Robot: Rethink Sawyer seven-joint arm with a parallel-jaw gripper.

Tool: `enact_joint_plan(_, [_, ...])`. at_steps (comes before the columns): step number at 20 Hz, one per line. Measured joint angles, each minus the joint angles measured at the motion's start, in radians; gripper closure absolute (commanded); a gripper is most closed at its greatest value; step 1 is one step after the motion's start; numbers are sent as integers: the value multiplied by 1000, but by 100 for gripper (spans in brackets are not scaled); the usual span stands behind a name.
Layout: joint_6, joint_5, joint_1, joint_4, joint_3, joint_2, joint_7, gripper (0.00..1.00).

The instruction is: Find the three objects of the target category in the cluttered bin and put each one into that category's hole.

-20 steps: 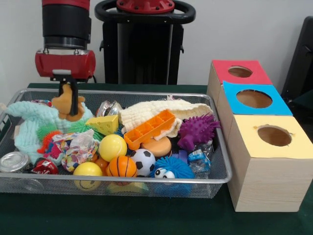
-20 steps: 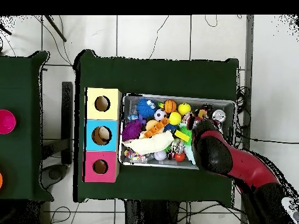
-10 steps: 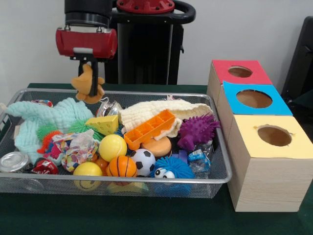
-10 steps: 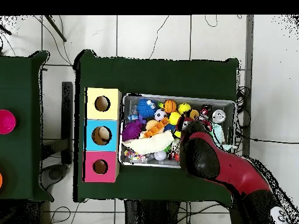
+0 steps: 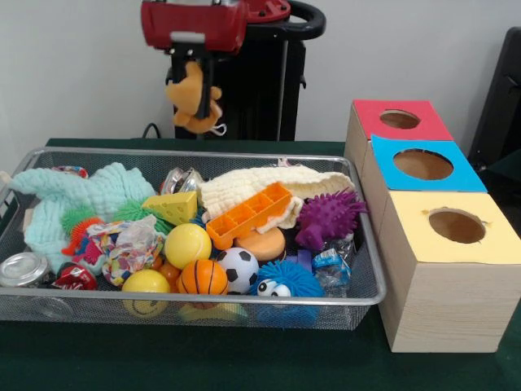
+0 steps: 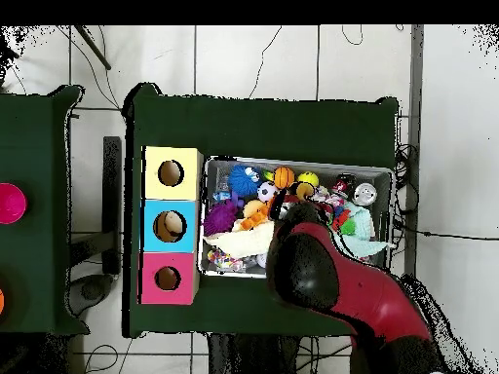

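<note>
I am holding the orange plush toy (image 5: 194, 96) clamped in my gripper (image 5: 198, 98), high above the wire bin (image 5: 368, 269) at twelve o'clock, and carrying it steadily toward three o'clock, to the boxes (image 5: 444, 277).

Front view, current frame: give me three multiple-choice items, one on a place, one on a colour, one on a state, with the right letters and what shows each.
1. Where is the orange plush toy?
A. lying in the wire bin
B. hanging from the gripper above the bin
C. on the yellow box

2. What colour is the top of the box nearest the camera?
A. red
B. blue
C. yellow

3. What state is the gripper in?
A. shut on the plush toy
B. open and empty
C. shut on the soccer ball

Answers:
1 B: the toy hangs clear above the wire bin.
2 C: the yellow box is nearest, with blue and red behind it.
3 A: the jaws clamp the toy.
</note>
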Motion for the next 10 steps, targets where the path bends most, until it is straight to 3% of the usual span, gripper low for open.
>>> enact_joint_plan(5, [148, 76, 49, 0, -5, -94, 0, 100])
enact_joint_plan(10, [249, 102, 113, -2, -33, -162, 1, 100])
